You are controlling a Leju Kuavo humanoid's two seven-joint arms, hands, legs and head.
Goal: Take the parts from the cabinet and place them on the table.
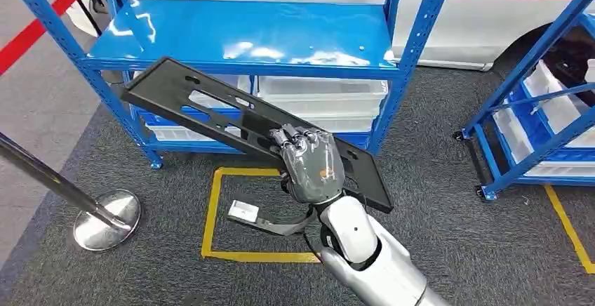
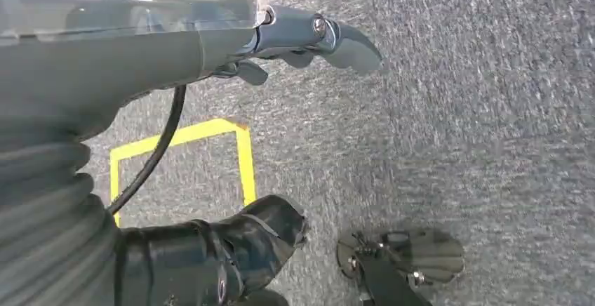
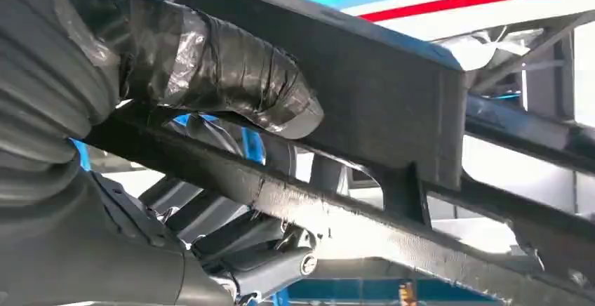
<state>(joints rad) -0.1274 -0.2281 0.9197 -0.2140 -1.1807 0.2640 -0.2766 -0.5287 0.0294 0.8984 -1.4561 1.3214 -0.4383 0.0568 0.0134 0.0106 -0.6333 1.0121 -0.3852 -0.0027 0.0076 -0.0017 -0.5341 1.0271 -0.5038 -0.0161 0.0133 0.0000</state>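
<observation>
The right hand point(image 1: 313, 164) holds one long black part point(image 1: 210, 106), a flat plate with several slots cut in it. Its fingers point(image 1: 293, 137) are clamped over the near long edge of the plate, and in the right wrist view the taped thumb point(image 3: 231, 74) presses on the other face. The plate is in the air, tilted, in front of the blue cabinet point(image 1: 245, 39); its far end is near the top shelf, but I cannot tell if it touches.

The left hand point(image 2: 309, 39) hangs over the grey carpet point(image 2: 456, 109) and holds nothing; its fingers are stretched out and a little apart.

Two blue racks are visible: the cabinet ahead and a second one point(image 1: 533, 109) at the right. Under the top shelf lie some white trays point(image 1: 323, 95); their number is unclear. One yellow tape square point(image 1: 210, 215) marks the carpet, and one chrome post base point(image 1: 105, 218) stands left.
</observation>
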